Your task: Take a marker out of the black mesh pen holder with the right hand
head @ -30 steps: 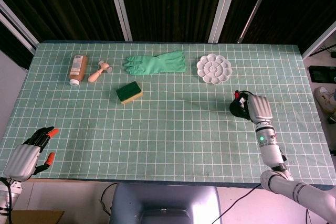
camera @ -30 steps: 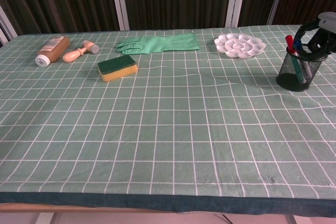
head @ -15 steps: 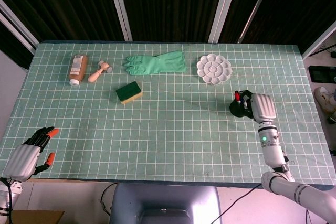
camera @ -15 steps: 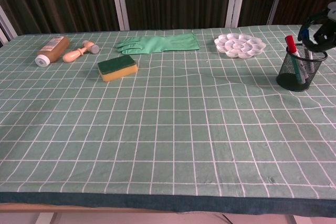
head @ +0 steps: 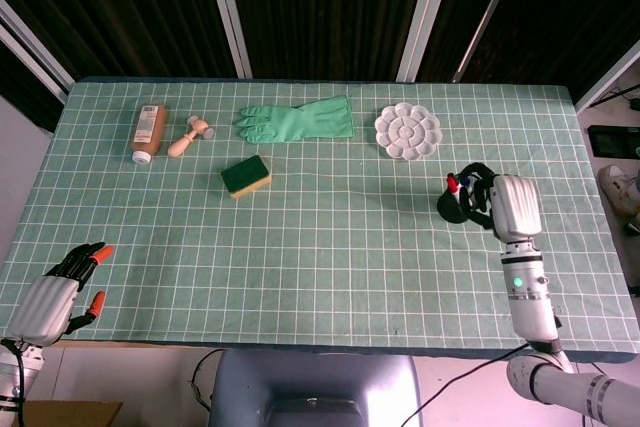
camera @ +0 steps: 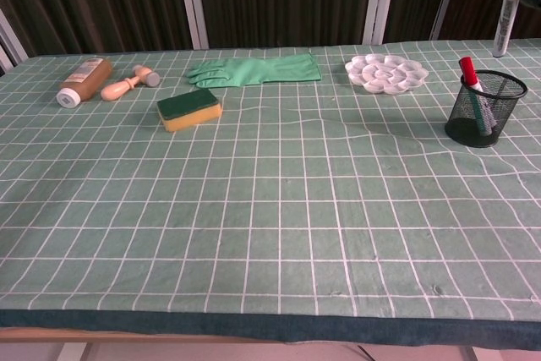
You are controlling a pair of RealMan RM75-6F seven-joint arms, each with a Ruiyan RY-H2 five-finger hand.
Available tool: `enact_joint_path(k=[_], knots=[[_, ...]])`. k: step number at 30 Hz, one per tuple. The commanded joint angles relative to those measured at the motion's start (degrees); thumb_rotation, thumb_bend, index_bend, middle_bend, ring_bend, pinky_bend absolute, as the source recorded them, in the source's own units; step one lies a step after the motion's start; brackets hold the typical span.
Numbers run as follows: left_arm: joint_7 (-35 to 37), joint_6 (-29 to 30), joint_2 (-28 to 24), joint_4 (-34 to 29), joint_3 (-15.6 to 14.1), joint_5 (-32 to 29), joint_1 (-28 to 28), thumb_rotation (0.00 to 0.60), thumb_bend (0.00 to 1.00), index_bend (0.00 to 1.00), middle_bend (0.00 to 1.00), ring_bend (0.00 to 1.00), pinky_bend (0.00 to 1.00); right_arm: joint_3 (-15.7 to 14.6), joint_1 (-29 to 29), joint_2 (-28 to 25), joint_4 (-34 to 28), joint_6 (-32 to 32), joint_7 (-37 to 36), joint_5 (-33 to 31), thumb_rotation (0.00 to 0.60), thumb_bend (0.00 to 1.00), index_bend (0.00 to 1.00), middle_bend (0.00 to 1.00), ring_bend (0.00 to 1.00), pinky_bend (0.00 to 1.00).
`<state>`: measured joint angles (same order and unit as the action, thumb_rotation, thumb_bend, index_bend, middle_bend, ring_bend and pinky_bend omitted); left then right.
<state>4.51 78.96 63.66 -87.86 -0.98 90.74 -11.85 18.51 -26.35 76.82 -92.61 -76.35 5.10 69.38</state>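
The black mesh pen holder (camera: pixel 484 109) stands upright at the right of the table, with a red-capped marker (camera: pixel 469 73) leaning inside it. A white-bodied marker (camera: pixel 505 19) hangs upright in the air above and just right of the holder, fully out of it. My right hand (head: pixel 510 205) grips its top; in the chest view the hand is almost cut off at the top right corner. From the head view the hand hovers beside the pen holder (head: pixel 452 205). My left hand (head: pixel 55 297) rests at the near left table edge, fingers apart and holding nothing.
A white paint palette (camera: pixel 385 72) lies behind and left of the holder. Further left lie a green rubber glove (camera: pixel 258 69), a green-and-yellow sponge (camera: pixel 188 109), a small wooden tool (camera: pixel 128 83) and a brown bottle (camera: pixel 83 80) on its side.
My right hand has risen from the holder's mouth, drawing the white marker up and out. The holder and red marker stayed put. The left hand has barely moved.
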Motion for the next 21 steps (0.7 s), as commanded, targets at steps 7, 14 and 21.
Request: enact_joint_path(k=[7,14,21], knots=[[0.7,0.4,-0.2,0.1,-0.1,0.4,0.1,0.6,0.47,0.15,0.1,0.1,0.36,-1.5,-2.3,-3.5,-5.9,5.7,2.4,2.1,0.6,0.78,0.74,1.0,1.0,1.0],[1.2,1.0,-0.2,0.4,-0.1,0.7,0.3,0.6,0.48,0.15,0.1,0.1,0.36,-2.1,-9.1,1.8,4.8,17.0,7.3,-5.4,0.6,0.78,0.74,1.0,1.0,1.0],[1.5,1.0,-0.3,0.5,-0.2,0.8,0.3,0.6,0.48,0.15,0.1,0.1,0.36,-3.3,-14.1,9.2,16.4,23.1,12.6,-10.5,0.6,0.78,0.74,1.0,1.0,1.0]])
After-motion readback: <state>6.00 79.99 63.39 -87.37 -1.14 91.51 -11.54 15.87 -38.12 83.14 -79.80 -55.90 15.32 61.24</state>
